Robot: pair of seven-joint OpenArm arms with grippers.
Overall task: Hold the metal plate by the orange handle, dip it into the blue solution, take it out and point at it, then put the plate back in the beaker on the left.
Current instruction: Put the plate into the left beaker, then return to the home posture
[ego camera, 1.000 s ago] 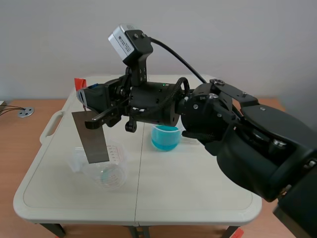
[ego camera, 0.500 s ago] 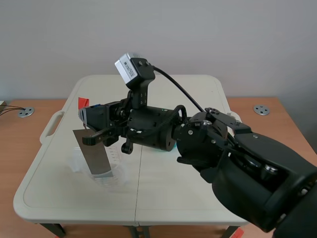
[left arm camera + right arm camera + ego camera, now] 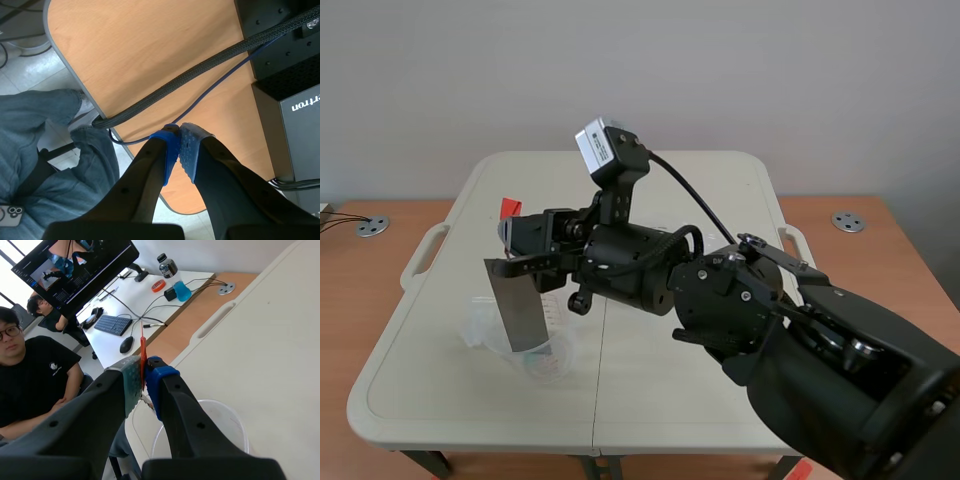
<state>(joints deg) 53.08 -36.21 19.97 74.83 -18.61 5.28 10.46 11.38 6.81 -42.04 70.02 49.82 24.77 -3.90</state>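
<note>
My right arm reaches across to the table's left side. Its gripper [image 3: 516, 243] is shut on the thin orange handle [image 3: 509, 208] of the grey metal plate [image 3: 522, 310], which hangs upright. The plate's lower end sits inside the clear beaker [image 3: 548, 358]. In the right wrist view the orange handle [image 3: 143, 356] is pinched between the pads of my right gripper [image 3: 142, 377], with the clear beaker's rim [image 3: 227, 415] below; the plate itself is hidden. My right arm hides the blue solution. My left gripper [image 3: 179, 146] is shut on nothing, away from the table.
The white folding table [image 3: 720, 180] stands on a wooden desk [image 3: 360, 290]. Under my left gripper run a thick black cable [image 3: 200, 75] and a black box [image 3: 295, 100], with a seated person's jeans [image 3: 35, 130] beside. Two people [image 3: 30, 375], a monitor [image 3: 75, 265] and a keyboard [image 3: 113, 324] lie beyond the table.
My right gripper has moved down and slightly right with the plate, whose lower end has gone into the clear beaker. The arm now covers the blue beaker.
</note>
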